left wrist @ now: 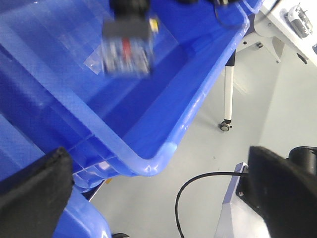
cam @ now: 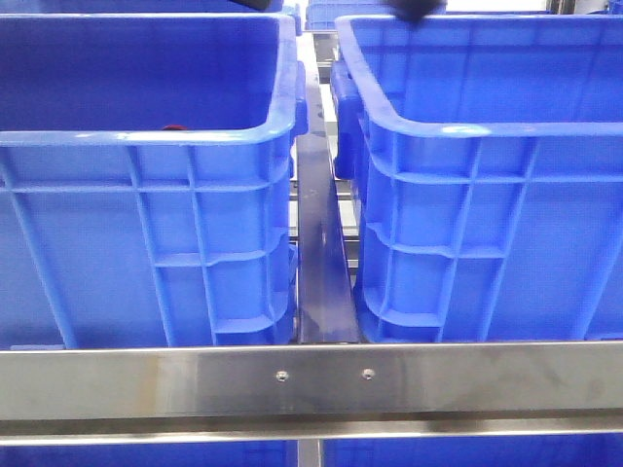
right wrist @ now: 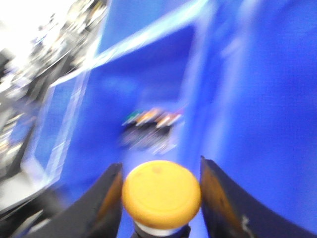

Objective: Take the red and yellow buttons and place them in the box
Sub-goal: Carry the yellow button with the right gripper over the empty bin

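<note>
Two big blue crates sit side by side behind a shiny metal rail (cam: 311,381). The left box (cam: 146,195) and the right box (cam: 487,195) look the same, with ribbed walls and thick round rims. A dark strip runs through the gap between them. A tiny bit of red (cam: 173,127) peeks over the near rim of the left box, but it is too small to tell what it is.

In the right wrist view, the right gripper (right wrist: 161,198) has a yellow button (right wrist: 161,191) right between its two jaws. The button's round flat top faces the camera. The jaws stand on either side of it, very close to its edges. The picture is too blurry to tell if they squeeze it. A white part shows just under the yellow cap. Blue box walls are all around. Deeper in the box lies a small blurry heap of parts (right wrist: 151,126) with green, orange and red tops, well apart from the jaws.

In the left wrist view, the left gripper (left wrist: 158,198) has its jaws spread wide, with nothing between them. One dark finger (left wrist: 34,193) is at one edge of the picture and the other is at the far edge. Between them you see the corner of a blue box, the grey floor and a black cable (left wrist: 198,193). A blurry grey block with a red stripe (left wrist: 126,47) is in the air above that box, far from the jaws.
</note>
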{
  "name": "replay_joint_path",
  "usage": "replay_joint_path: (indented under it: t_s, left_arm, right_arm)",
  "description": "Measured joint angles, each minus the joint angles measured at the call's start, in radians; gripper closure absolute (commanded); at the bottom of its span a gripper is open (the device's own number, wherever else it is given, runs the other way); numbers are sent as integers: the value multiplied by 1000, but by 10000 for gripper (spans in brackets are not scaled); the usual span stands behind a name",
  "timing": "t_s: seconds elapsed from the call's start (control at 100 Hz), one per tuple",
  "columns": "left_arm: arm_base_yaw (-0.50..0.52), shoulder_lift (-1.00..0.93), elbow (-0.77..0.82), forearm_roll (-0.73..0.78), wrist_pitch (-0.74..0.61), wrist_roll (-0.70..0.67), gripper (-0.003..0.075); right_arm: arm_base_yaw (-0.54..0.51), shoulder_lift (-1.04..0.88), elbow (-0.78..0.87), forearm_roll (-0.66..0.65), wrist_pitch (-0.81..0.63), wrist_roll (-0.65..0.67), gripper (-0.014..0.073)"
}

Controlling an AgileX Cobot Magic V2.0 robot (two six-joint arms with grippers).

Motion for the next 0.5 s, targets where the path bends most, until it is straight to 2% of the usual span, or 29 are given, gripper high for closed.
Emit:
replay_joint_path:
  t_s: [0.14,0.27,0.38,0.5]
  left_arm:
    - [0,0,0,0,0,0,49]
    - [0,0,0,0,0,0,49]
    - [0,0,0,0,0,0,49]
    - [0,0,0,0,0,0,49]
  right_arm:
    - [-54,0,0,0,-149,-186,371]
    - [-58,15,0,19,-328,-389,371]
    - [-58,58,0,102,-430,-549,371]
    - [-58,148,-17,235,-472,-731,371]
